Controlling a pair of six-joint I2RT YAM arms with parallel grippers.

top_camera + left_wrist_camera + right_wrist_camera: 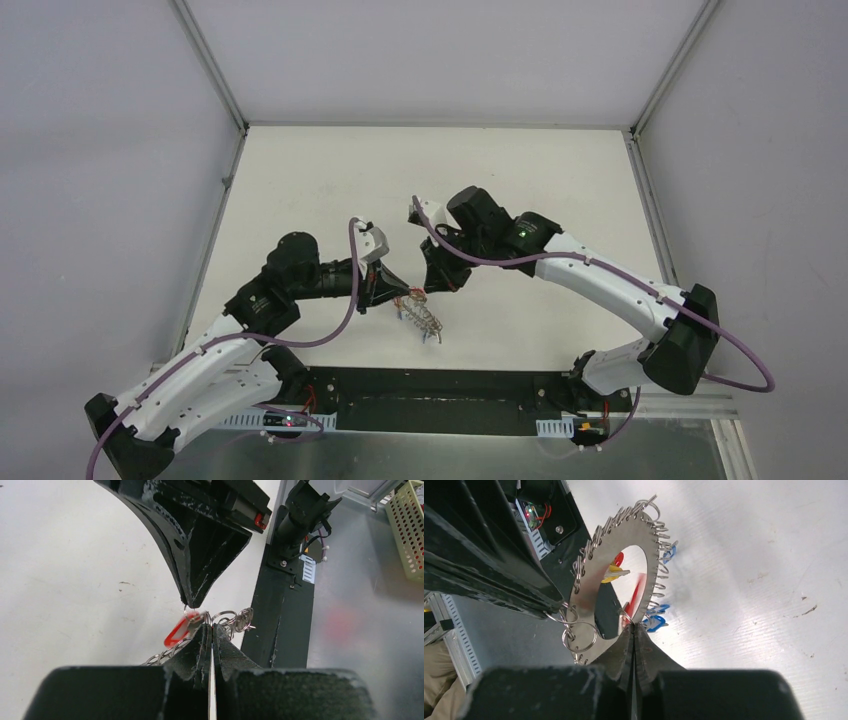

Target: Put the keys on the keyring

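- The right claw (634, 627) is closed tight, with no gap between its two fingers.
- Its tips seem to pinch the little wire ring of the red key (176, 632). The red tag hangs just under them and looks blurry.
- The left claw (210, 630) is closed too. Its tips bite onto the wire loops (235, 619) at the rim of the keyring (631, 532).
- The two claws come tip to tip, very near each other. In the left wrist view, the right claw hangs down right in front of the left claw and hides part of the table.
- The keyring is a big flat grey ring with a wide hole. It is tipped up on its edge, just beside both claws, near the middle of the near side of the table (560, 170).
- Wire loops stand all round its rim, packed close, so the spot by the red key is crowded.
- Blue tags (656, 622) stick out on the far side of the rim, touching the loops.
- A yellow and red tag (613, 571) shows through the hole.
- In the right wrist view, the black body of the left claw fills the left side and hides what lies behind it.
- A black rail (280, 620) runs along the near edge of the table, close under the ring.
- A basket with holes (407, 530) sits off the table, well apart.
- Grey walls (100, 150) stand round the table.
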